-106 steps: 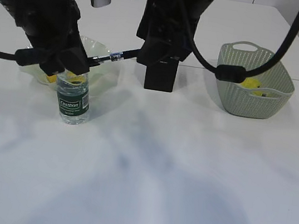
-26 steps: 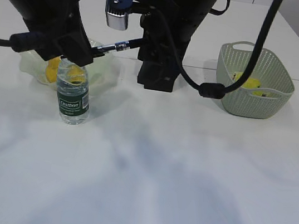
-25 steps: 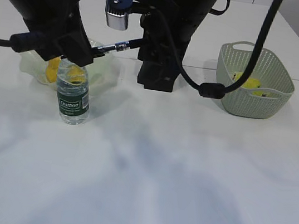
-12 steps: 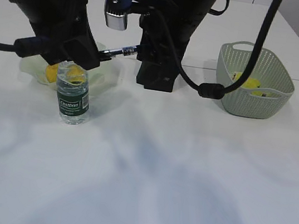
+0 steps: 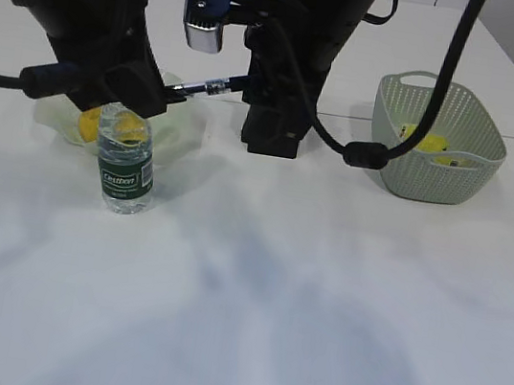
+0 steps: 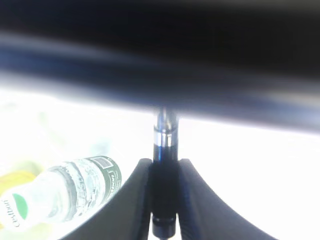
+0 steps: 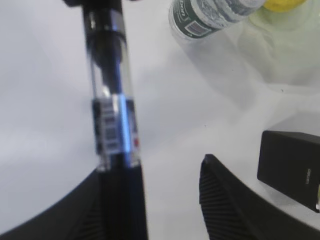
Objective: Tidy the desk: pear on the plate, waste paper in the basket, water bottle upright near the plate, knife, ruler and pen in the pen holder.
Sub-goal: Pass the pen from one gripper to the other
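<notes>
My left gripper (image 6: 164, 200) is shut on one dark end of the pen (image 6: 164, 150), held level above the desk (image 5: 252, 289). The pen's other dark end reaches between the jaws of my right gripper (image 7: 165, 200), which stands open; that end lies against the left finger only. The black pen holder (image 5: 270, 135) stands under the right arm. Next to the green plate (image 5: 56, 114), which holds the pear (image 5: 88, 125), the water bottle (image 5: 126, 165) stands upright. The waste paper (image 5: 429, 141) lies in the basket (image 5: 431, 175). Knife and ruler are out of view.
Both dark arms crowd the back left of the desk above the plate and the pen holder (image 7: 292, 167). A black cable (image 5: 369, 154) hangs down between the pen holder and the basket. A thin seam crosses the tabletop behind them.
The left gripper has carried the pen a little to the right, so its free end now reaches the right arm. The bottle, plate and basket have not moved.
</notes>
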Tool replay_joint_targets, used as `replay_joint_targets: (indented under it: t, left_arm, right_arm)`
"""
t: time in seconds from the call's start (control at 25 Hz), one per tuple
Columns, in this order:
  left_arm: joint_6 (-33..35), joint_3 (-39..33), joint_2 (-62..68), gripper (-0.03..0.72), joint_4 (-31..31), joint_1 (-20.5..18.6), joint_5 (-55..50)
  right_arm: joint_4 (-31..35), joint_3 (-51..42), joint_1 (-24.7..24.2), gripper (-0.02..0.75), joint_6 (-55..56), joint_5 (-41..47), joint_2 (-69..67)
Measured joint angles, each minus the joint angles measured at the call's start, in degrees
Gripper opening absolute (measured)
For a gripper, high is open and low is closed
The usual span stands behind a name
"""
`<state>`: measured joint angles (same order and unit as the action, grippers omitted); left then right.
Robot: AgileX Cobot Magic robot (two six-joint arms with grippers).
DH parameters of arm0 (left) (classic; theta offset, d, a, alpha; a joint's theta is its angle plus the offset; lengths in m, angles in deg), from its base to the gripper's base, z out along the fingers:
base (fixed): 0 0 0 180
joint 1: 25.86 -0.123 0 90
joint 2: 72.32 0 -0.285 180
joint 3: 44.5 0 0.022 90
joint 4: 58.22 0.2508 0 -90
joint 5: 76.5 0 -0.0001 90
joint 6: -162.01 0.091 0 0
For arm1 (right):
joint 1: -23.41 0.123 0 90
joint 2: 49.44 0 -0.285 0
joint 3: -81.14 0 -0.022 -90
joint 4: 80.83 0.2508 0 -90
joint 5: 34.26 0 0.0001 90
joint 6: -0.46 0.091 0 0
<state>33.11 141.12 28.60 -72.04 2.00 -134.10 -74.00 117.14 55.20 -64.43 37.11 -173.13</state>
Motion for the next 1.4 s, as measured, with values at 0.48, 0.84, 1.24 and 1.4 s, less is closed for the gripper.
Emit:
replay_joint_targets:
  t: [0.48, 0.84, 1.24, 1.4]
  left_arm:
    - [0.0, 2.2, 0.0, 0.097, 0.0, -1.1, -1.3]
    - [-0.1, 2.2, 1.0, 0.097, 0.2, -1.1, -2.1]
    - [-0.1, 2.2, 3.6, 0.097, 0.2, -1.1, -1.0]
    - [-0.1, 2.2, 3.6, 0.097, -1.9, -1.1, 1.7]
  right_arm:
    - [-2.7, 0.0, -3.0, 0.387, 2.9, 0.0, -0.2]
    - [-3.3, 0.0, -8.0, 0.387, 8.0, 0.0, -2.0]
    - [-4.5, 0.0, -14.7, 0.387, 15.7, 0.0, -2.0]
    - [-4.5, 0.0, -14.7, 0.387, 17.4, 0.0, -2.2]
